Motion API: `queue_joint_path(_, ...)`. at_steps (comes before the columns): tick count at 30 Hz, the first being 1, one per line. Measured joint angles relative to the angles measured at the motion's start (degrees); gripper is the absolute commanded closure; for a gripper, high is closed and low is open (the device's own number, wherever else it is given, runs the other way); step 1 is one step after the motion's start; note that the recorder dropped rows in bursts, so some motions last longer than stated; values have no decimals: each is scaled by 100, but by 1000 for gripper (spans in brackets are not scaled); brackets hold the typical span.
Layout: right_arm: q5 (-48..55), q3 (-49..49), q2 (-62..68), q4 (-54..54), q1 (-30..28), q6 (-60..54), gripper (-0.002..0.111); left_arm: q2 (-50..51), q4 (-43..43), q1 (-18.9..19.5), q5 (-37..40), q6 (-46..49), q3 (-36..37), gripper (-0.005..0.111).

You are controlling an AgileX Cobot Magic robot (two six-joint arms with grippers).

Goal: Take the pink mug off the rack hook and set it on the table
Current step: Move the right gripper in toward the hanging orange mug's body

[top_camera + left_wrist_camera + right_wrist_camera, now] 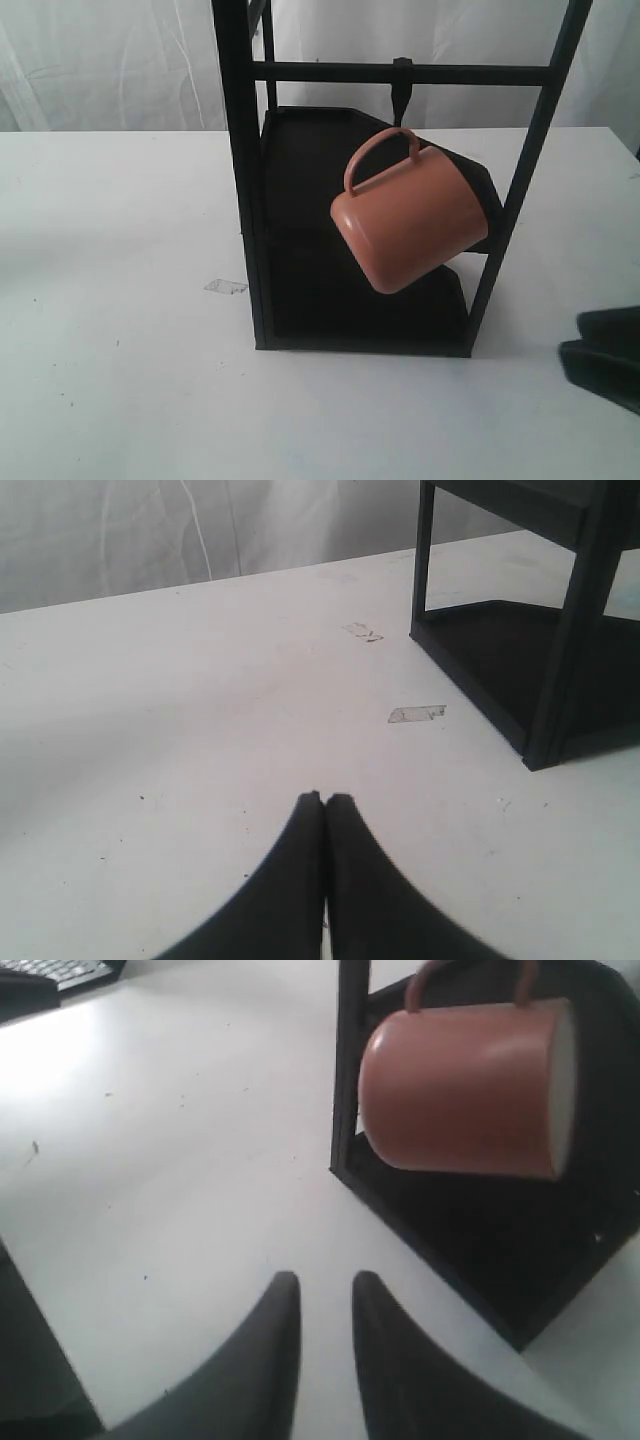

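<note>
The salmon-pink mug (410, 220) hangs tilted by its loop handle from the black rack hook (402, 92) on the crossbar of the tall black frame (240, 180). The right wrist view shows the mug (460, 1090) lying sideways ahead of my right gripper (326, 1282), which is open, empty and apart from it. In the exterior view that gripper (605, 362) is a dark shape low at the right edge. My left gripper (324, 800) is shut with nothing in it, over the white table (200, 700) beside the frame (560, 680); it does not show in the exterior view.
A scrap of clear tape (226, 287) lies on the table (120, 300) left of the frame's foot; the tape (416, 713) also shows in the left wrist view. A white curtain hangs behind. A keyboard corner (60, 970) lies far off on the table.
</note>
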Motion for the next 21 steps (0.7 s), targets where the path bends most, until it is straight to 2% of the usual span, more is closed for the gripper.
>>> queue_joint_path(2, -201, -12, 298, 143, 0, -374, 37, 0, 0, 0, 0, 0, 0, 107)
queue_joint_path(3, -397, -12, 451, 199, 0, -548, 30, 0, 0, 0, 0, 0, 0, 107)
queue_joint_path(4, -626, -12, 627, 215, 0, -716, 28, 0, 0, 0, 0, 0, 0, 107)
queue_joint_path(7, -1423, -12, 1204, 579, 0, -1636, 28, 0, 0, 0, 0, 0, 0, 107)
queue_joint_path(10, -1680, -12, 1537, 867, 0, -2111, 28, 0, 0, 0, 0, 0, 0, 107)
queue_joint_path(21, -2293, -12, 2234, 1454, 0, -2946, 28, 0, 0, 0, 0, 0, 0, 107)
